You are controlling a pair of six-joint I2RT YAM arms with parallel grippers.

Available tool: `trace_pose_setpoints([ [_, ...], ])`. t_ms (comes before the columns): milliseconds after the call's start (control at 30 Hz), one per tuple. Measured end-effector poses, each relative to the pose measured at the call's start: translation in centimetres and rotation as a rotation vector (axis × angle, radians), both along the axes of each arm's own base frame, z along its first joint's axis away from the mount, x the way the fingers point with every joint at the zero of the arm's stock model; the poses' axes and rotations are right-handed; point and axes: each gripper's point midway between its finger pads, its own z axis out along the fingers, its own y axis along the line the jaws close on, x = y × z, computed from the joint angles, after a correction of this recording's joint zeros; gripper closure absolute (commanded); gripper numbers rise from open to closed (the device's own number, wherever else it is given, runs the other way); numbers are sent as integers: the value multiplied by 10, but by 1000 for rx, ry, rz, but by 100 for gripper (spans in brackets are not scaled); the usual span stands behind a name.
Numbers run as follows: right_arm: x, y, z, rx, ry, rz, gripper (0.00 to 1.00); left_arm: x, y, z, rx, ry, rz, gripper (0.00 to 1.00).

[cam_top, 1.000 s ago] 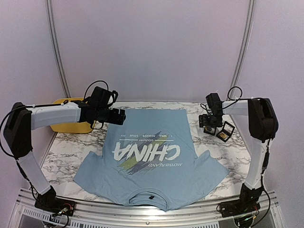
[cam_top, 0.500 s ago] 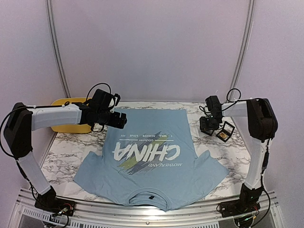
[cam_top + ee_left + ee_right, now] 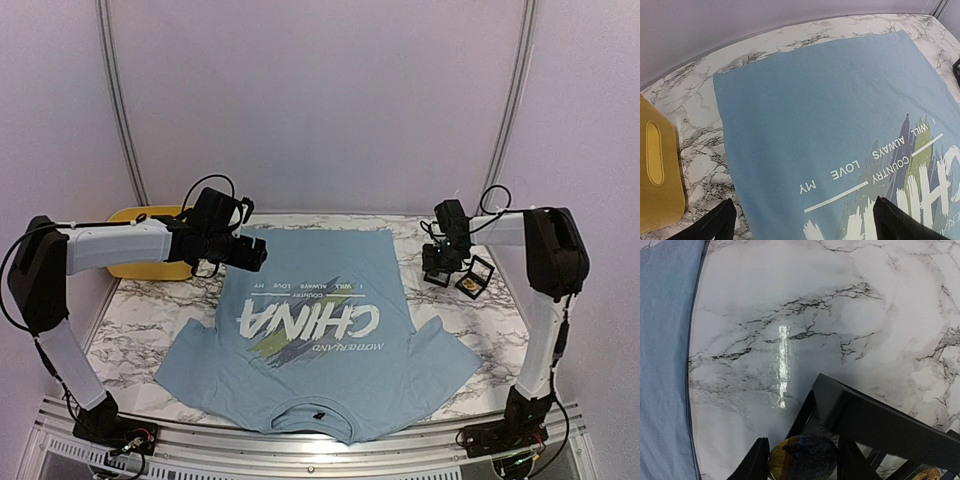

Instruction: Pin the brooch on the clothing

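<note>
The clothing, a light blue T-shirt [image 3: 310,330] with white "CHINA" lettering, lies flat on the marble table, collar toward the arm bases. The brooch [image 3: 802,457], a round gold and dark disc, sits at a small black box [image 3: 880,425] right of the shirt. My right gripper [image 3: 802,461] is down over that box [image 3: 440,275], and its fingers [image 3: 756,462] press the disc from both sides. In the top view the gripper [image 3: 437,266] hides the brooch. My left gripper [image 3: 250,252] hovers wide open over the T-shirt's [image 3: 815,115] far left part, its gripper [image 3: 807,225] holding nothing.
A yellow tray [image 3: 150,262] stands at the table's far left, beside the shirt's hem [image 3: 655,175]. A second open black box [image 3: 478,274] with a gold piece inside lies just right of the right gripper. Bare marble [image 3: 790,315] separates the shirt from the boxes.
My right gripper has come down onto the black box and its fingers have drawn in around the brooch. The left arm held almost still, jaws wide.
</note>
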Motion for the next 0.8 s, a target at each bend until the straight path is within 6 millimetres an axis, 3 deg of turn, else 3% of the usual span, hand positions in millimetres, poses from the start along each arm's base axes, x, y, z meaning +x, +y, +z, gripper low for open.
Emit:
trace_pose_setpoints([
  [333, -14, 11, 14, 56, -18, 64, 71, -1, -1, 2, 6, -8, -11, 1],
  [500, -23, 32, 45, 124, -101, 161, 71, -15, -2, 17, -27, -74, -37, 2],
  [600, -33, 61, 78, 131, -200, 287, 71, -23, -11, 38, -71, -135, -73, 4],
  [800, -68, 152, 152, 132, -436, 604, 73, -39, -40, 102, -176, -298, -173, 6],
])
